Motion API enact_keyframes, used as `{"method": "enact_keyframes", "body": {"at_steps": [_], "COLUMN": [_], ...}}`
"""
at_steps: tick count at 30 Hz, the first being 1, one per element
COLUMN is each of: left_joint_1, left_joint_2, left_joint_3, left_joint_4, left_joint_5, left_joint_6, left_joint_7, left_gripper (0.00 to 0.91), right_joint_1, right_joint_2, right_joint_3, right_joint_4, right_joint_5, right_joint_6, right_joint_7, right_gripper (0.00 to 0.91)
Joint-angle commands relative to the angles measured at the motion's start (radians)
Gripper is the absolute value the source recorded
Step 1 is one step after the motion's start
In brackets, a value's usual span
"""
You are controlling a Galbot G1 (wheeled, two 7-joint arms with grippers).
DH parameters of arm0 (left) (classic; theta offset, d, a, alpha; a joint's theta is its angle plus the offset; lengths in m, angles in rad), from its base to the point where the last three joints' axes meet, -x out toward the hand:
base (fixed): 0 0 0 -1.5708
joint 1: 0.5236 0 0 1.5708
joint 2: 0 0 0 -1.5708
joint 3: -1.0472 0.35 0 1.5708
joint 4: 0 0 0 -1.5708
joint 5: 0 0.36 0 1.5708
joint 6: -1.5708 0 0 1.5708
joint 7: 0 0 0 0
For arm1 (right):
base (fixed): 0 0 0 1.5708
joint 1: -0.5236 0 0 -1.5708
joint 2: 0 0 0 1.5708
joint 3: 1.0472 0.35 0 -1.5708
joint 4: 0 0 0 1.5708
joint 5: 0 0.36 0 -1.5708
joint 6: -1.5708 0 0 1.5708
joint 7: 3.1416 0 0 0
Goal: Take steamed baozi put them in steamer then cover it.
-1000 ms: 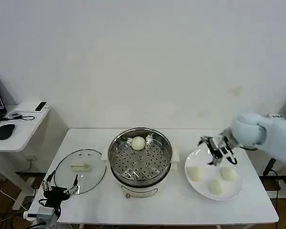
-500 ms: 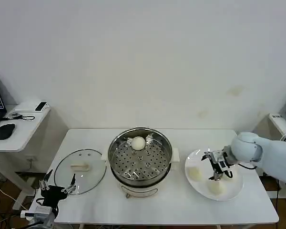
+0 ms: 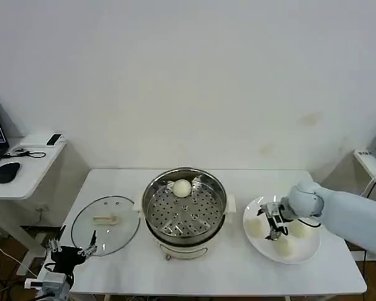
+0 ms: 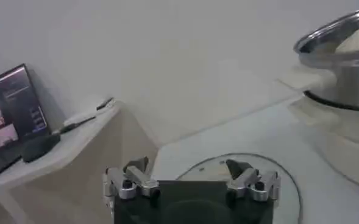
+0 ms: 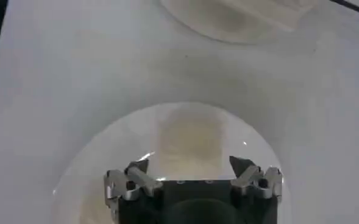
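The steamer [image 3: 185, 210] stands mid-table with one steamed baozi [image 3: 182, 187] on its perforated tray. Three more baozi sit on a white plate [image 3: 258, 249] to its right: a left one [image 3: 255, 227], a front one [image 3: 284, 246] and a right one [image 3: 302, 229]. My right gripper [image 3: 272, 221] hangs open low over the plate, just beside the left baozi. In the right wrist view a pale baozi [image 5: 191, 137] lies ahead of the open right gripper [image 5: 190, 164]. The cover [image 3: 116, 232] lies flat left of the steamer. My left gripper [image 3: 72, 251] is open at the table's front left corner.
A side table [image 3: 22, 169] with a mouse, cables and a monitor stands off to the left. In the left wrist view the open left gripper [image 4: 186, 167] faces the cover [image 4: 252, 164], with the steamer [image 4: 344, 67] beyond it. Bare tabletop lies in front of the steamer.
My right gripper has dropped almost straight down over the plate to beside the left baozi. The left gripper has stayed almost still at the front corner.
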Motion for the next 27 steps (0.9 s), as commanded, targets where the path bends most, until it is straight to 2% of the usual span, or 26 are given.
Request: {"method": "enact_keyframes", "body": {"at_steps": [1,9,11,16,23,27], "left_joint_1": [-0.003,0.003,0.003,0.005,0.006,0.009], "left_joint_2": [-0.001,-0.004,-0.005,-0.008,-0.016,-0.018], "left_joint_3": [-0.002,-0.004,-0.003,-0.004,-0.009,-0.004], "left_joint_4": [0.006,0.004,0.002,-0.003,-0.009,-0.018], "left_joint_5": [0.0,0.004,0.004,0.005,0.004,0.006], "left_joint_6": [-0.005,-0.007,-0.007,-0.006,-0.007,-0.007], "left_joint_7": [-0.005,-0.004,-0.004,-0.005,-0.01,-0.009], "left_gripper": [0.907,0.907,0.907,0.907,0.907,0.907], "right_joint_1": [-0.058,-0.07,-0.07,-0.046,0.032,0.124], "right_joint_2": [0.065,0.061,0.057,0.044,-0.003,-0.042], "right_joint_3": [0.049,0.062,0.061,0.062,0.065,0.028], "right_joint_4": [-0.064,-0.069,-0.067,-0.054,-0.026,-0.001], "right_joint_5": [-0.024,-0.038,-0.04,-0.036,-0.057,-0.034], "right_joint_6": [-0.008,-0.008,-0.009,-0.007,0.036,0.048], "right_joint_7": [0.0,-0.016,-0.023,-0.041,-0.161,-0.166], "right_gripper": [0.786,0.715,0.665,0.635,0.635,0.635]}}
